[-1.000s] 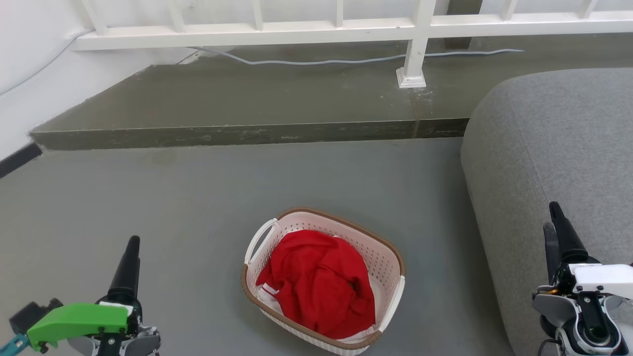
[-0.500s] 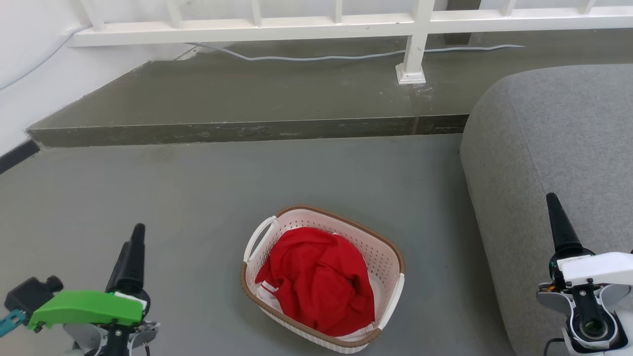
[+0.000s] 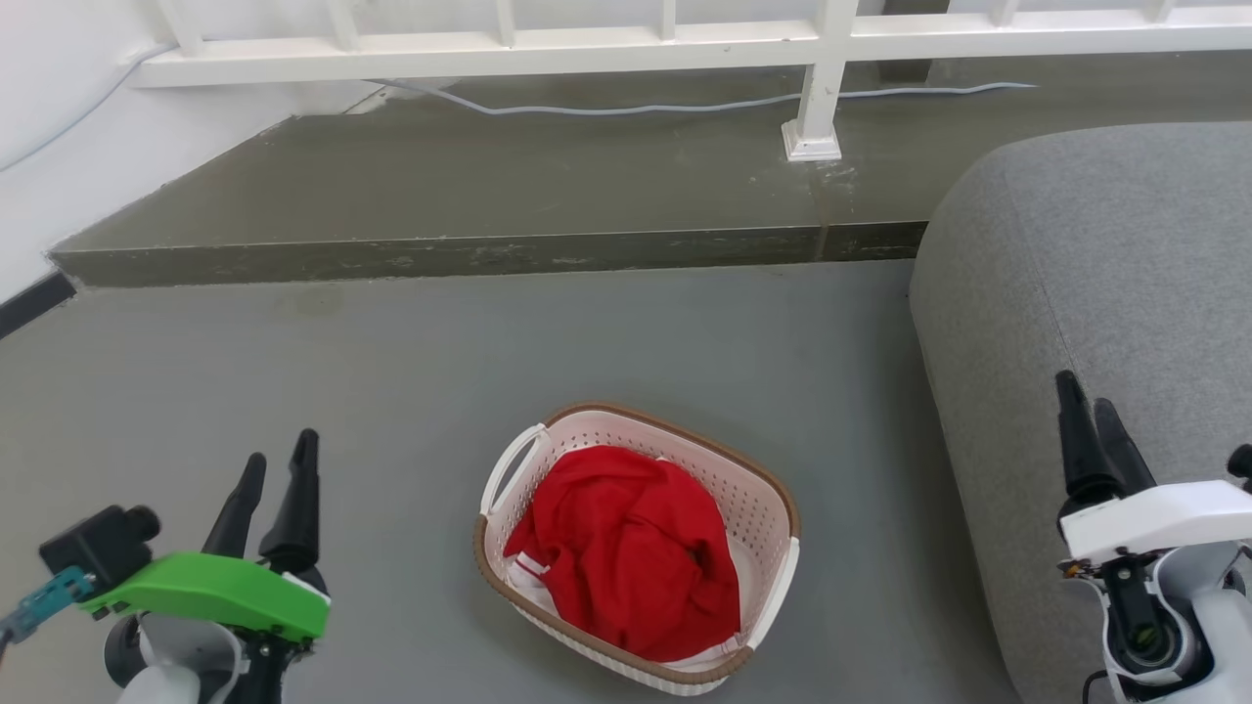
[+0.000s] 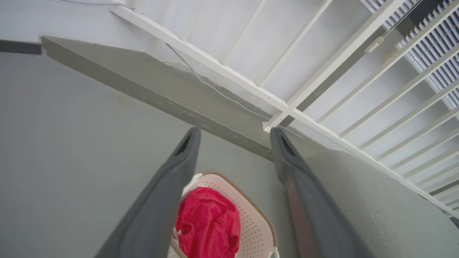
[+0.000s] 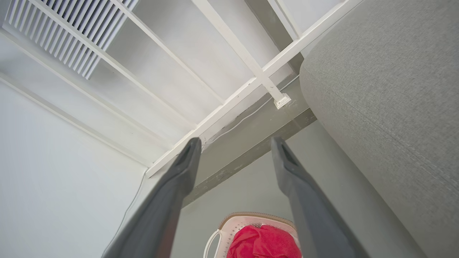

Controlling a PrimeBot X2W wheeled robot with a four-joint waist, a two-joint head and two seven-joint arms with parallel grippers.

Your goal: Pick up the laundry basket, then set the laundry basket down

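Observation:
The laundry basket (image 3: 758,518) sits on the grey floor, low in the middle of the head view: cream perforated plastic, brown rim, white loop handles, a red cloth (image 3: 631,552) heaped inside. It also shows between the fingers at the bottom of the left wrist view (image 4: 252,229) and the right wrist view (image 5: 247,219). My left gripper (image 3: 282,448) hovers open to the basket's left, well apart from it. Over at the far side, my right gripper (image 3: 1086,389) is open too, in front of the sofa. Neither holds anything.
A grey sofa (image 3: 1105,293) fills the right side, close to the basket. Behind the basket a raised concrete step (image 3: 489,254) runs across, with a white railing (image 3: 822,88) and a loose cable (image 3: 626,106) on it. A white wall (image 3: 59,147) stands at the left.
Both grippers have turned about their long axis, so two spread fingers show on each where one showed before. They also rose slightly in the view. The basket has not moved.

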